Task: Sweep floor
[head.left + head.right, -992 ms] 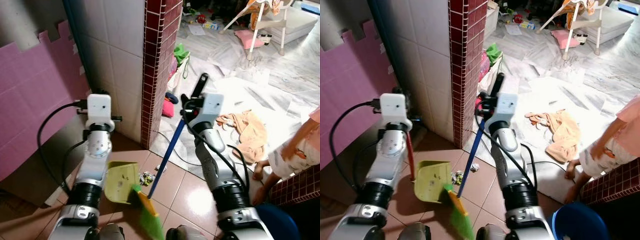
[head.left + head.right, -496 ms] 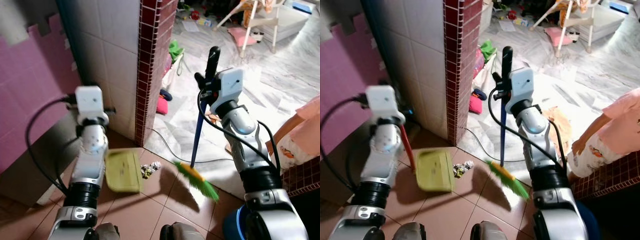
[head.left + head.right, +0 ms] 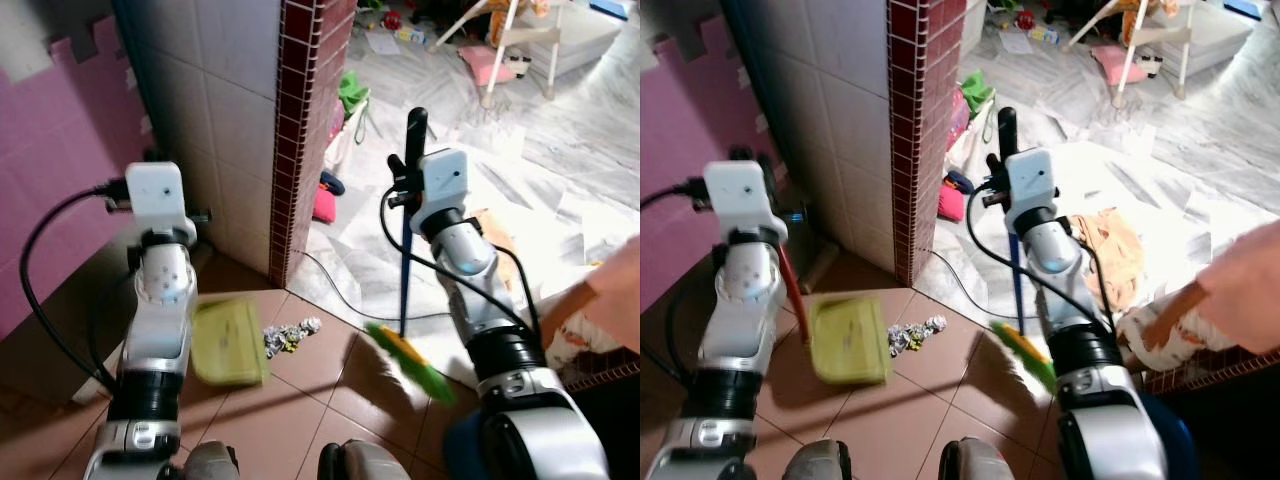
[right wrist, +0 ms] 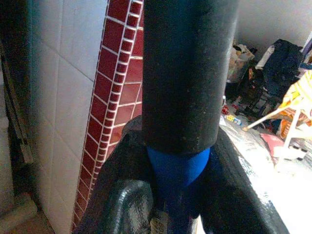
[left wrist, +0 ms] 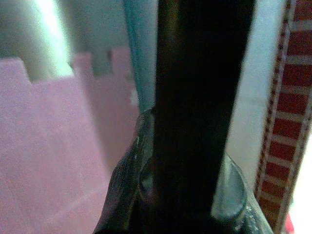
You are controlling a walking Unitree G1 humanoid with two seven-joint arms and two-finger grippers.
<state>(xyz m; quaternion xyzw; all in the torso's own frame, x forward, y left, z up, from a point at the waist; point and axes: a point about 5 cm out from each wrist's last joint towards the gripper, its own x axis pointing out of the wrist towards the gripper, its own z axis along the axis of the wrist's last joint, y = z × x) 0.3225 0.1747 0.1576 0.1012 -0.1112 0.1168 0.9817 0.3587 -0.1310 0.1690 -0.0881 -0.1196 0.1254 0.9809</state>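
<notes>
My right gripper (image 4: pixel 178 185) is clamped on the broom's blue shaft (image 3: pixel 405 275) just under its black grip, and in the last second I have swung it out to my right — the green bristles (image 3: pixel 408 362) now hang blurred on the far side of the debris, not beside the pan. My left gripper (image 5: pixel 187 180) is closed around the dustpan's dark handle, and the yellow-green dustpan (image 3: pixel 226 343) sits on the brown tiles near the red brick pillar (image 3: pixel 305 130). The crumpled litter (image 3: pixel 290 334) lies just beside the pan's mouth — I judge this a wind-up for the next stroke inward. A person's arm (image 3: pixel 1240 290) is close on my right.
</notes>
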